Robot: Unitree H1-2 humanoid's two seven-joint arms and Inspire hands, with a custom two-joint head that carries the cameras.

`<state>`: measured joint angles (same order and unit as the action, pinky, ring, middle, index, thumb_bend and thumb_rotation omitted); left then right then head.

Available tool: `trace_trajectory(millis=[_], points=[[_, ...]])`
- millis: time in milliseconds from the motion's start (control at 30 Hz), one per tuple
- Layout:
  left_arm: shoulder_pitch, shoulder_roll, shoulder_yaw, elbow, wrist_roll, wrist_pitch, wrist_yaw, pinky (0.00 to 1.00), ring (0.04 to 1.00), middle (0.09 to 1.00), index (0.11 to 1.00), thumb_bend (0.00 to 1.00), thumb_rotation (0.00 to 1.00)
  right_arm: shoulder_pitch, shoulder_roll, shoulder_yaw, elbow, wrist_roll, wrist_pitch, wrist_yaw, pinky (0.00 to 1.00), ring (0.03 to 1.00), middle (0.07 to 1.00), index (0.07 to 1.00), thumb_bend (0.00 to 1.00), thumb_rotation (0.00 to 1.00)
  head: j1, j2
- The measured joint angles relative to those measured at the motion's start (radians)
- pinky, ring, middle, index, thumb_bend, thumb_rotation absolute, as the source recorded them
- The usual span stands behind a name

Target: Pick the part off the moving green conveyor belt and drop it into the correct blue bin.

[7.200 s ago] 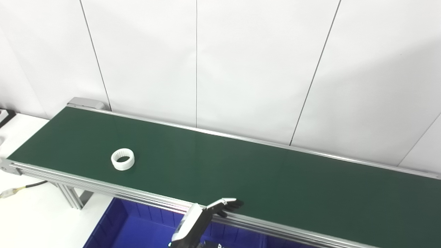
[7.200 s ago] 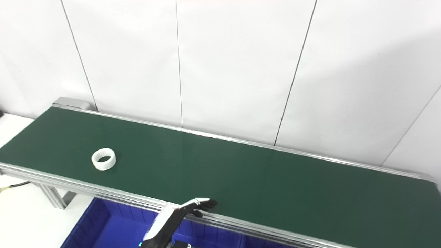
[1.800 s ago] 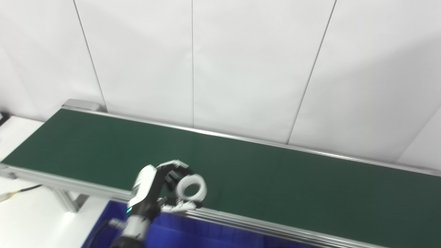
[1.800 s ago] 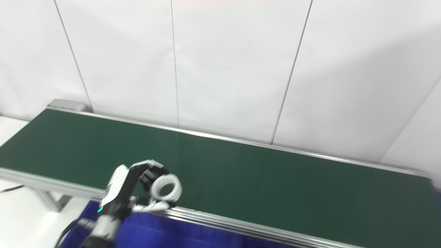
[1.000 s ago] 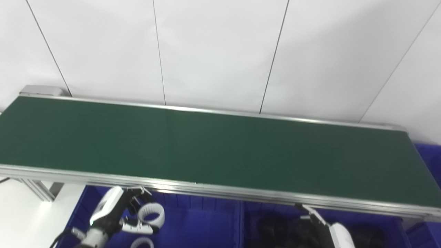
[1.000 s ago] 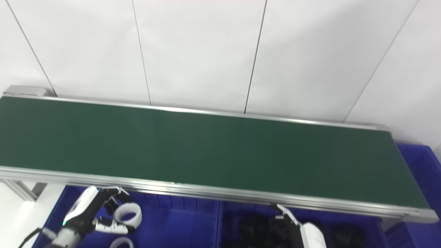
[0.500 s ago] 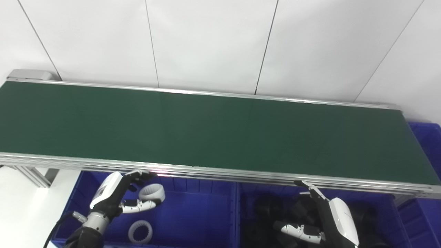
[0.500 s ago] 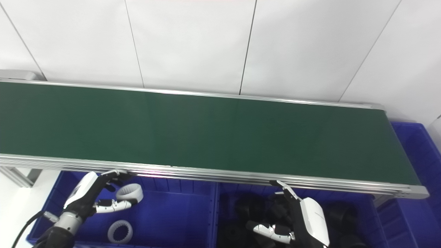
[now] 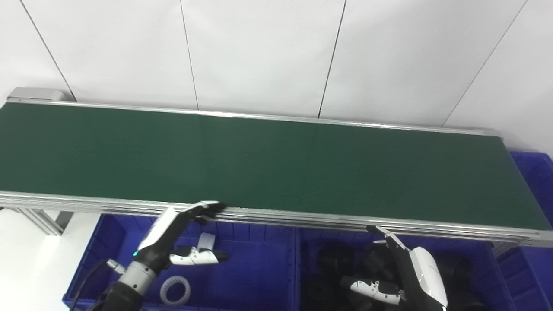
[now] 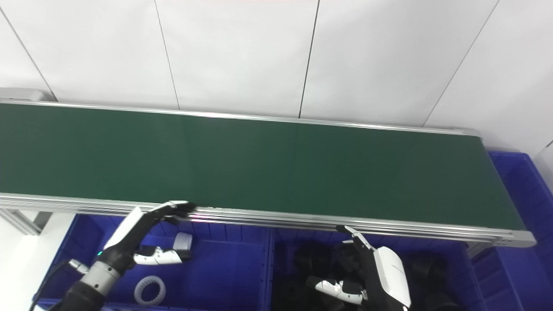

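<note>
The green conveyor belt (image 9: 276, 160) carries no part. My left hand (image 9: 181, 235) is open below the belt's front rail, over the left blue bin (image 9: 259, 276), with its fingers stretched towards the rail. A white toothed ring (image 9: 206, 242) shows edge-on inside that bin, between the fingers and thumb, and the hand does not grip it. I cannot tell whether the ring touches the thumb. A second white ring (image 9: 175, 290) lies flat on the bin floor. My right hand (image 9: 408, 278) is open and empty over the right blue bin (image 9: 475, 255).
The right bin holds several black parts (image 9: 341, 268). A third blue bin (image 10: 527, 181) stands past the belt's right end. The belt's aluminium front rail (image 9: 302, 216) overhangs the bins' back edge. A white wall rises behind the belt.
My left hand has opened and let go of the white ring, and it has moved right and up towards the rail. The ring has tipped on edge. The right hand has barely moved.
</note>
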<state>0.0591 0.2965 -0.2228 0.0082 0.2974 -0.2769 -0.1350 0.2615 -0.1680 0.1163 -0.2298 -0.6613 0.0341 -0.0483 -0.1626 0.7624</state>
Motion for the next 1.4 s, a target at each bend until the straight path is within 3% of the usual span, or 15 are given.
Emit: trace_trajectory(millis=[233,467,567,700,900,1400], points=[[-0.019,-0.016,-0.027,-0.026,-0.015,0.005,-0.044,0.68,0.777,0.793,0.761,0.97,0.53,0.004,0.022,0.005,-0.018,-0.012,0.001,0.000,0.62,0.650,0.657,0.817,0.76,0.37,-0.055,0.006],[-0.020,-0.053,-0.029,-0.047,0.171,0.073,-0.021,0.80,0.839,0.807,0.788,0.91,0.53,0.009,0.028,0.010,-0.034,-0.026,0.002,0.002,0.62,0.638,0.654,0.815,0.76,0.36,-0.075,0.023],[-0.012,-0.055,-0.024,-0.063,0.200,0.111,-0.021,0.80,0.878,0.835,0.799,0.91,0.51,0.014,0.033,0.012,-0.048,-0.033,0.018,0.012,0.61,0.637,0.654,0.810,0.76,0.35,-0.092,0.029],[0.004,-0.055,-0.018,-0.085,0.226,0.151,-0.021,0.81,0.871,0.834,0.797,0.89,0.49,0.015,0.039,0.015,-0.059,-0.033,0.029,0.017,0.60,0.639,0.658,0.809,0.76,0.34,-0.098,0.031],[0.007,-0.055,-0.019,-0.089,0.261,0.153,-0.018,0.81,0.853,0.828,0.784,0.88,0.47,0.017,0.043,0.018,-0.066,-0.035,0.035,0.020,0.61,0.649,0.662,0.810,0.76,0.35,-0.104,0.035],[0.007,-0.055,-0.017,-0.084,0.240,0.150,-0.007,0.81,0.839,0.809,0.731,0.89,0.46,0.019,0.044,0.016,-0.071,-0.032,0.038,0.031,0.61,0.647,0.661,0.811,0.76,0.33,-0.103,0.031]])
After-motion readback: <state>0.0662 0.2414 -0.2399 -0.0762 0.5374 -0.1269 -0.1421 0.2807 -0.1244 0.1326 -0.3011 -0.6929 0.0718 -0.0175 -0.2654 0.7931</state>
